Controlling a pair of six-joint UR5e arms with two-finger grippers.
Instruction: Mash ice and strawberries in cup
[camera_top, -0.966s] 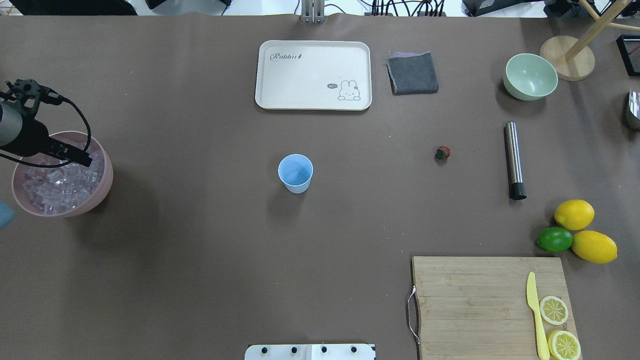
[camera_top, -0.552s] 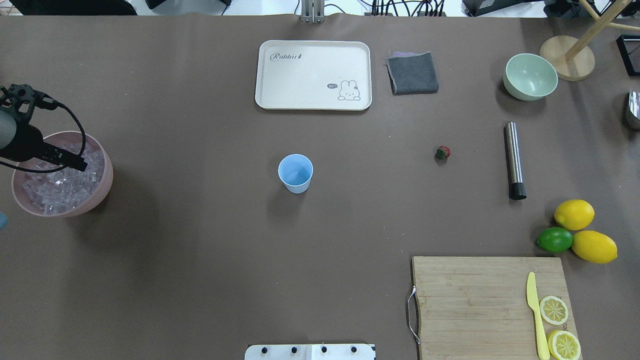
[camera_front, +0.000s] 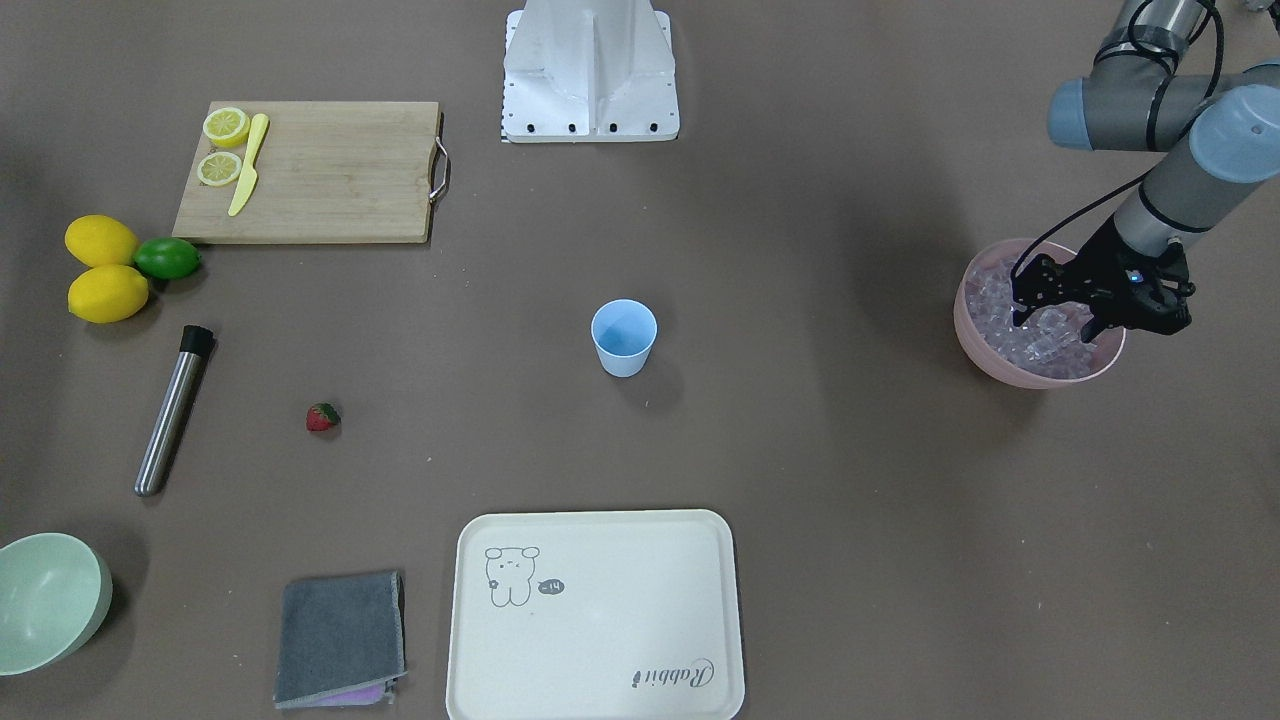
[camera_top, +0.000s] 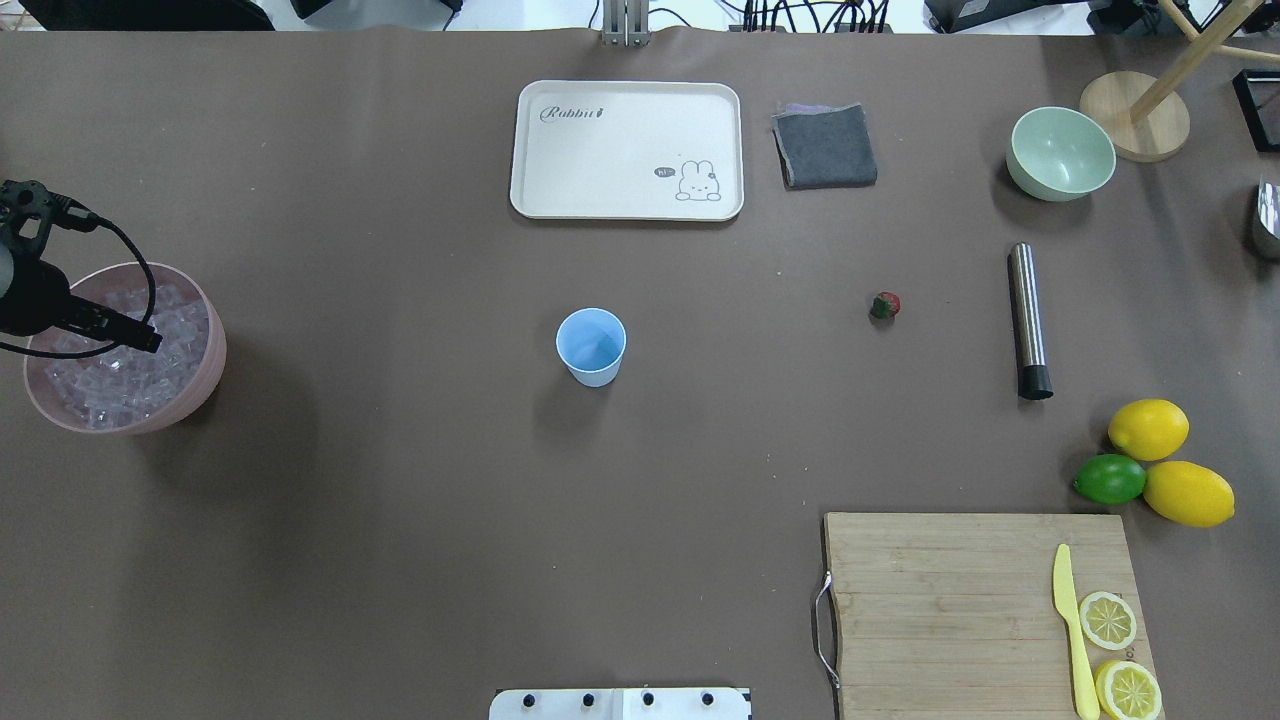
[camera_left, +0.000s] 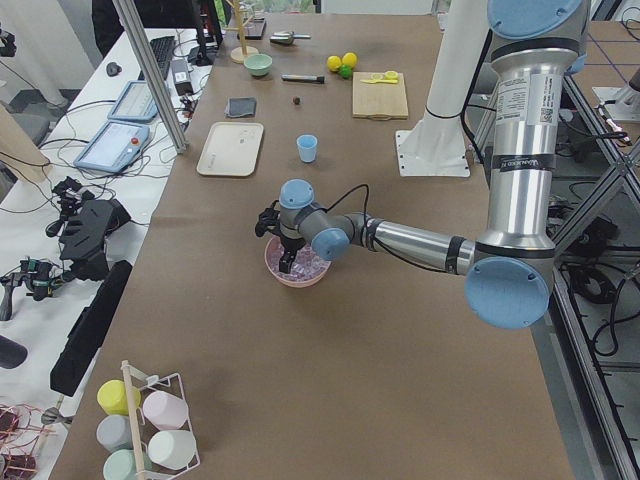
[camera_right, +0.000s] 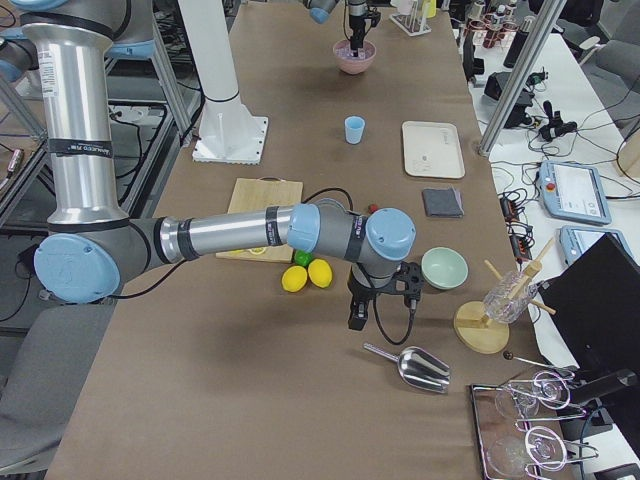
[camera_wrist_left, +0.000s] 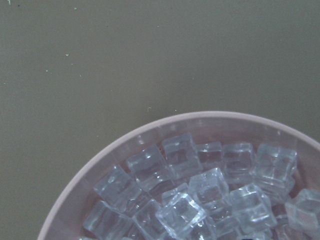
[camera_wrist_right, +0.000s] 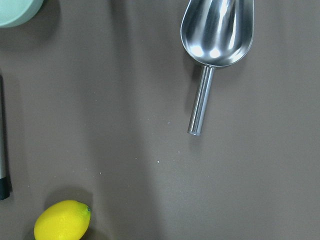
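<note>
Overhead & front cams: high, facing each other, both show cup (camera_top: 591, 346) centred. Side cams: at ends of table (camera_left: 300, 380), looking lengthwise. Wrist cams: close, straight down, left on pink bowl (camera_wrist_left: 210, 116), right on scoop (camera_wrist_right: 217, 35).

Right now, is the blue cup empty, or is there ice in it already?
Empty. The cup stands upright with only bare blue inside; the ice is in the pink bowl, the strawberry on the table.

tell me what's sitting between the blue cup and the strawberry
Nothing. Between the cup and the strawberry there is only bare brown table, as the overhead view shows.
</note>
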